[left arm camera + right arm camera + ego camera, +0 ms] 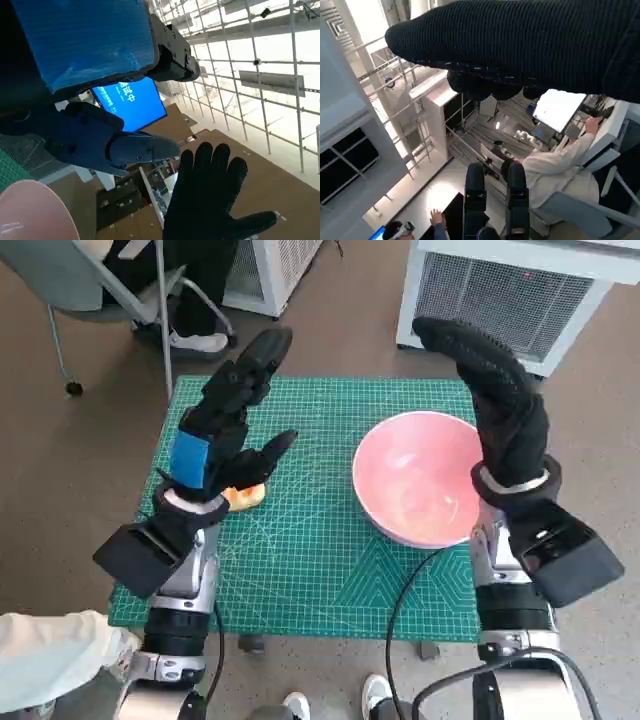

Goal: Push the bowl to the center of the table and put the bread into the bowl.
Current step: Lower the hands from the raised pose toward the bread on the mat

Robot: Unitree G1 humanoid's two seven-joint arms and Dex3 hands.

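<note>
Brown floor surrounds a small table (300, 580) topped with a green cutting mat printed with a fine pale grid and angled guide lines. Beyond its far edge stand two white units with slatted or mesh grilles, and at far left a person's legs and pale shoes show beside a grey chair.

On the right half of the mat sits the bowl (415, 480), round, smooth and glossy pink, reaching close to the mat's right edge. Its rim also shows as a pink curve in the left wrist view (35, 210).

The bread (245, 497) is a small, rounded golden-brown piece lying on the left part of the mat, mostly hidden under the left hand.

The left hand (225, 430) is black hard plastic with a matte blue tape patch on its back. It is raised above the mat with fingers stretched toward the far edge and thumb out to the right, holding nothing. The right hand (495, 390), in a ribbed black knitted glove, is lifted over the bowl's far right rim, fingers extended and apart, also holding nothing; it shows in the left wrist view as a spread glove (207, 200).

In the left wrist view a blue screen (130, 100) carries large and small white writing. The right wrist view shows a seated person in a pale top near a bright monitor.
</note>
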